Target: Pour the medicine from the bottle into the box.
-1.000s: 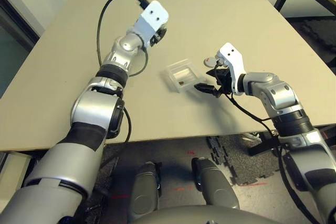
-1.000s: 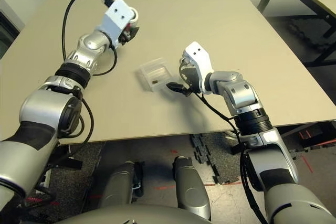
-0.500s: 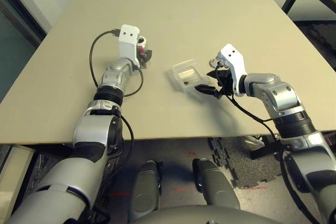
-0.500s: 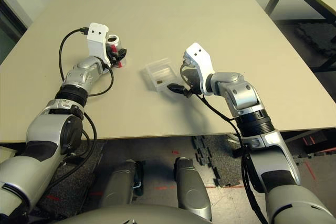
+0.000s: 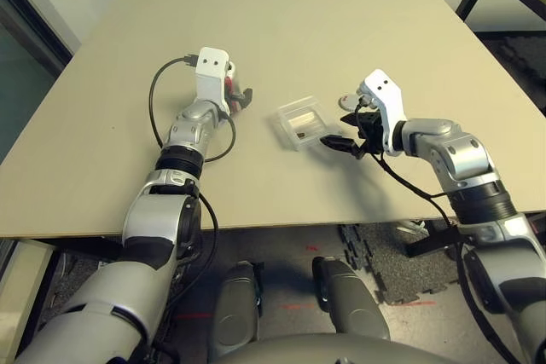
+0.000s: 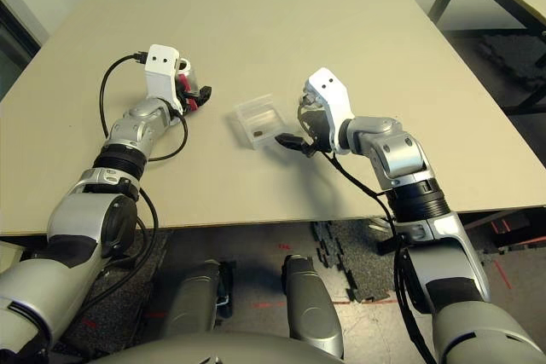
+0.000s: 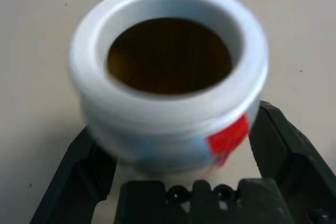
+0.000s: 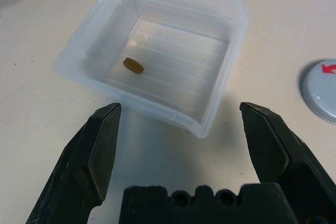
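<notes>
- The bottle (image 7: 168, 93) stands upright and uncapped on the table (image 5: 341, 23), left of the box (image 5: 299, 122); its label shows a red patch, but no writing can be read.
- The round grey cap (image 8: 321, 91) lies on the table just right of the box, with a red arrow mark on top.
- The left gripper (image 7: 184, 145) reaches forward, nearly level, its fingers (image 7: 283, 145) spread on either side of the bottle; a second ago this arm was held higher and farther over the table, and it has since come down and let the bottle go.
- The right gripper (image 8: 184, 161) points down and leftward at the near side of the box, jaws wide apart and holding nothing, unchanged.
- A small brown pill (image 8: 133, 65) lies inside the clear box.
</notes>
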`<state>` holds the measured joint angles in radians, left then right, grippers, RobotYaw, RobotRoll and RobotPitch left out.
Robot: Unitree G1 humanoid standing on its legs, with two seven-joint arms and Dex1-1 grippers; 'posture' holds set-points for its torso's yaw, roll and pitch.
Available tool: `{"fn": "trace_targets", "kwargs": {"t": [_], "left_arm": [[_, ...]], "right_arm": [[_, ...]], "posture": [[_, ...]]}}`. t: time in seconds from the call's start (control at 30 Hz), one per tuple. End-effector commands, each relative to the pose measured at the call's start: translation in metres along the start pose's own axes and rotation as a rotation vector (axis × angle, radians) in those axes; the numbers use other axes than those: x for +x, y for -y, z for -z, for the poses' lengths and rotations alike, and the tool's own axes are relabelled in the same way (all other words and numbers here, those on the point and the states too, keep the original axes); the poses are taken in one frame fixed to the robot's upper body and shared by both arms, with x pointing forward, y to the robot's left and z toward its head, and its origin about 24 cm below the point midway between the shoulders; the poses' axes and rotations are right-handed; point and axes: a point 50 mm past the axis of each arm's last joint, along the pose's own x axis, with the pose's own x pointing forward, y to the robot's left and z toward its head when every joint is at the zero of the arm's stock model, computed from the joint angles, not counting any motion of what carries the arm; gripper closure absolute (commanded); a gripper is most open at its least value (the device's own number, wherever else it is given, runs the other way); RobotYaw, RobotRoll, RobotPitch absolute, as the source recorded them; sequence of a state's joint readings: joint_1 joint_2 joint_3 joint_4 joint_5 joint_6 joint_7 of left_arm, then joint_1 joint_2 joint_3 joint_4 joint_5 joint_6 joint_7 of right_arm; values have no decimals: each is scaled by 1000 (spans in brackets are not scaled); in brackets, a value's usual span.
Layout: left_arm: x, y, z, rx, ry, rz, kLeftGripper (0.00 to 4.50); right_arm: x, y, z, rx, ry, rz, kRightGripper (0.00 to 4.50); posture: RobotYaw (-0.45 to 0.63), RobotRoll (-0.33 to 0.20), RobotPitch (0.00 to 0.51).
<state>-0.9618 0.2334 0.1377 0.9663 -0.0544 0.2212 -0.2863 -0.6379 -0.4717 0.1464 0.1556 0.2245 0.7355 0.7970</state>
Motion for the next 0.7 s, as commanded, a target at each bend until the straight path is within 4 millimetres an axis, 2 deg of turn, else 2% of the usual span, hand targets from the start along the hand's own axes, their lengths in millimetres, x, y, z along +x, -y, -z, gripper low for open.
{"fn": "trace_targets", "kwargs": {"t": [0.03,0.4,0.53,0.7], "left_arm": [[0,-1,3,-1,-8,3,22],[-6,-1,6,-2,6,13,22],[-18,2,14,-2,-5,54,22],[-42,-2,24,-9,-32,47,22]], "right_arm": [[0,-2,2,7,3,-5,0],[-3,-3,0,1,8,-9,0],[-6,-4,-1,-2,11,-10,0],[-10,-7,-3,-1,16,-11,0]], "posture": [[-77,0,145],[-77,0,145],[-76,0,149],[-69,0,160]]}}
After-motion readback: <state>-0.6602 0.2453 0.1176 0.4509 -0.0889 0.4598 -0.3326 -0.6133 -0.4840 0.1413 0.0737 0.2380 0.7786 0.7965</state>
